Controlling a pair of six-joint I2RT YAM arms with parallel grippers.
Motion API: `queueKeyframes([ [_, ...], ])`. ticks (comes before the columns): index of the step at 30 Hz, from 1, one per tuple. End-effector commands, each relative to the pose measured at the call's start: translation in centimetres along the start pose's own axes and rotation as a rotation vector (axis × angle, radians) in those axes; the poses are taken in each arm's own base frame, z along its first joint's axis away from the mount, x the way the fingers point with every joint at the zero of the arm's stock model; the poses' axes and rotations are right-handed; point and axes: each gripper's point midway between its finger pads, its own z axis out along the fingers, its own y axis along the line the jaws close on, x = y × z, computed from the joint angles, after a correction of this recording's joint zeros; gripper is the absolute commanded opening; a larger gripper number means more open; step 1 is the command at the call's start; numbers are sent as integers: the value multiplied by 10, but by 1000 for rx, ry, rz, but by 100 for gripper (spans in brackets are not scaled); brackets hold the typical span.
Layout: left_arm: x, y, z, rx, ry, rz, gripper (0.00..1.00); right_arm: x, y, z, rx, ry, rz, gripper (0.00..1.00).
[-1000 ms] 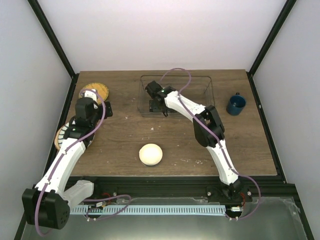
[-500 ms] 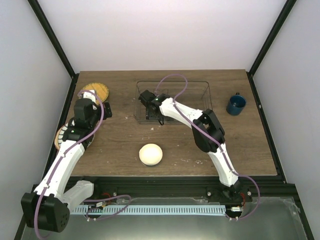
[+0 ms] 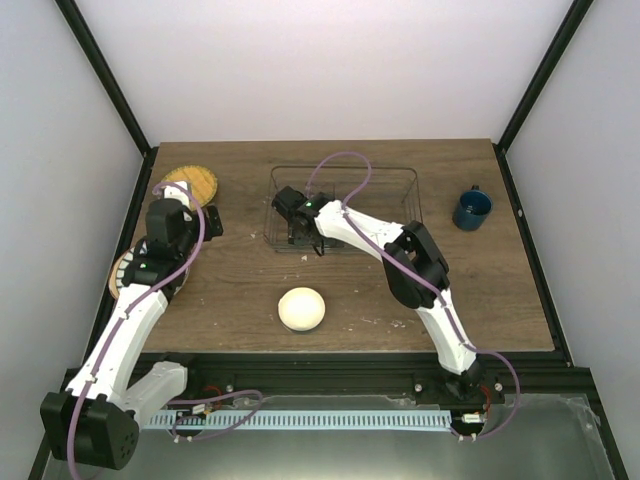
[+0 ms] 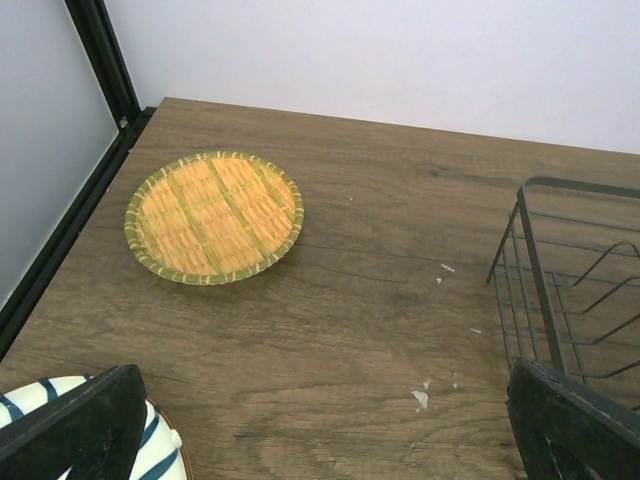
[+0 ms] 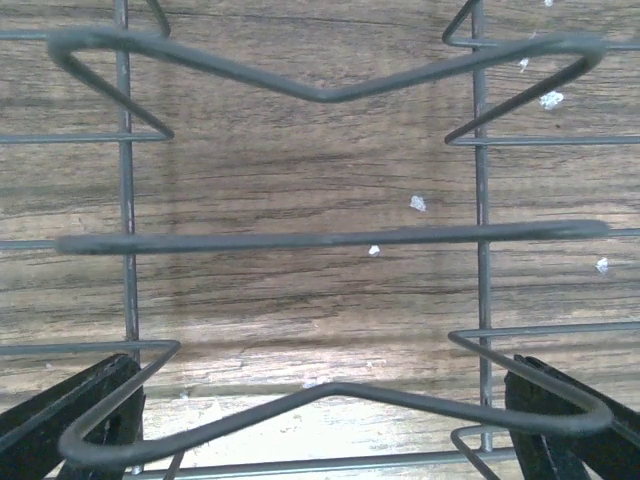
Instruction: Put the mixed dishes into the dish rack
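Dish rack (image 5: 330,238), grey wire: right gripper (image 5: 320,392) at its left end, jaws wide, empty. Left gripper (image 4: 325,392) likewise wide, empty, near orange-yellow plate (image 4: 213,216) on table (image 4: 380,300).

Robot lab cell; white panel walls (image 3: 330,70), black frame posts (image 3: 103,70), wood tabletop (image 3: 250,270); left arm (image 3: 130,320) & right arm (image 3: 445,320) bolted on.

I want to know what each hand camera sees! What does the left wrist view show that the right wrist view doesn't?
Only left wrist: the orange-yellow plate lying flat, and an edge of the striped plate. Only right wrist: a straight-down close-up through the wires of the dish rack. Both: part of that rack, the wooden table and white crumbs.
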Motion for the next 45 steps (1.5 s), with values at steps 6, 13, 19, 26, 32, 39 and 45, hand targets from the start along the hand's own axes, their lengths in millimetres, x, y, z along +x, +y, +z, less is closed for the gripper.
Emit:
queueKeyframes([
  [6,0,-2,0,7,9,-7,100,-9,-6,-49,-21,-49,-66,100],
  [13,-4,-3,-3,11,3,-15,100,-34,6,-99,-130,-162,-129,100],
  [19,-13,2,-4,-28,-6,-54,100,-65,-9,-146,-114,-312,-169,100],
  [26,-13,-9,19,-21,102,-86,100,-72,-80,-194,91,-484,-152,100],
  [32,-5,-38,23,106,159,-68,100,-50,-128,-212,9,-639,-126,100],
  [39,-7,-55,10,161,130,-83,100,-48,-192,-207,-225,-661,27,100],
  [45,1,-53,7,167,130,-84,100,-65,-242,-150,-166,-519,114,100],
])
